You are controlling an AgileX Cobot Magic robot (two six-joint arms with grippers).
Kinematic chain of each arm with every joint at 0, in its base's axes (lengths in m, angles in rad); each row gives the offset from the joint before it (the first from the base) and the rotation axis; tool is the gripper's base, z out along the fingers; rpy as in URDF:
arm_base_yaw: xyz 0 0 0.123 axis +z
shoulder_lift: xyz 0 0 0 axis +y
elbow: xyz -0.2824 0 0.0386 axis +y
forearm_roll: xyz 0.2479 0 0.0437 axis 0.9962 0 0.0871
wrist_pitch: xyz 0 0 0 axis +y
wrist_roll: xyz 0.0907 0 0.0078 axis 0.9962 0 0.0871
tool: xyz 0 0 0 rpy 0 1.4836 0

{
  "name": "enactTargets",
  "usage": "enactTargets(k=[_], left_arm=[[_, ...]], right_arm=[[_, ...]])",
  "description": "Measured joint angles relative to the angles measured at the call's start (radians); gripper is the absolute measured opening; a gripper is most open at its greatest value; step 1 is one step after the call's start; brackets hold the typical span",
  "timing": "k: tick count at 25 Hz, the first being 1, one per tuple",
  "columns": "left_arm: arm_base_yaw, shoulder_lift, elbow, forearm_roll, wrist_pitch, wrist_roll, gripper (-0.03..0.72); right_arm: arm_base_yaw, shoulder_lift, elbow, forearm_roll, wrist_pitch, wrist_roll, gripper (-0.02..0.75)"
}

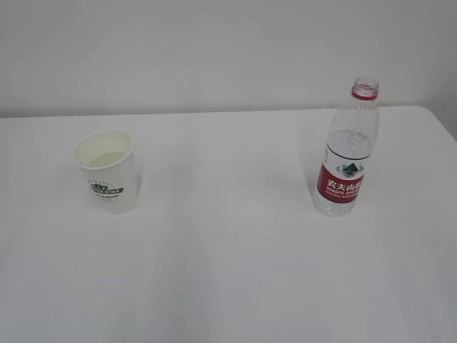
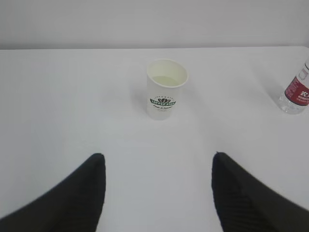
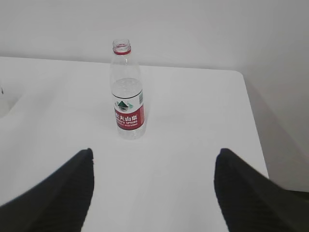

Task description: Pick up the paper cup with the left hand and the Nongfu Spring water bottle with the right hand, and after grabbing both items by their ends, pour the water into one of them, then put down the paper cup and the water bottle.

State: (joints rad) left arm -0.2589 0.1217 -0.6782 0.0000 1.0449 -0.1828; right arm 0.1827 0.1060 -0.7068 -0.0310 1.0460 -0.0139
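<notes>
Two things stand upright on the white surface (image 1: 228, 271): the paper cup (image 1: 107, 170) and the Nongfu Spring water bottle (image 1: 348, 150). The paper cup is far to the left of the bottle, and they do not touch. A little water (image 1: 107, 158) sits in the cup. The bottle has no cap. The left gripper (image 2: 157, 166) is open wide and holds nothing, with the cup ahead of it. The right gripper (image 3: 153, 162) is open wide and empty too, with the bottle ahead of it
</notes>
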Motion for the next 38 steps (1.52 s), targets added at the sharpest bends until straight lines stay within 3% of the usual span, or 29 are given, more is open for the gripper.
enactTargets(k=[11, 38], left_arm=[[0.0, -0.05, 0.0, -0.007, 0.06, 0.002, 0.483], [0.0, -0.116, 0.033, 0.0, 0.114, 0.089, 0.459]], right_arm=[[0.0, -0.119, -0.002, 0.005, 0.039, 0.0, 0.59], [0.0, -0.125, -0.002, 0.02, 0.172, 0.014, 0.59]])
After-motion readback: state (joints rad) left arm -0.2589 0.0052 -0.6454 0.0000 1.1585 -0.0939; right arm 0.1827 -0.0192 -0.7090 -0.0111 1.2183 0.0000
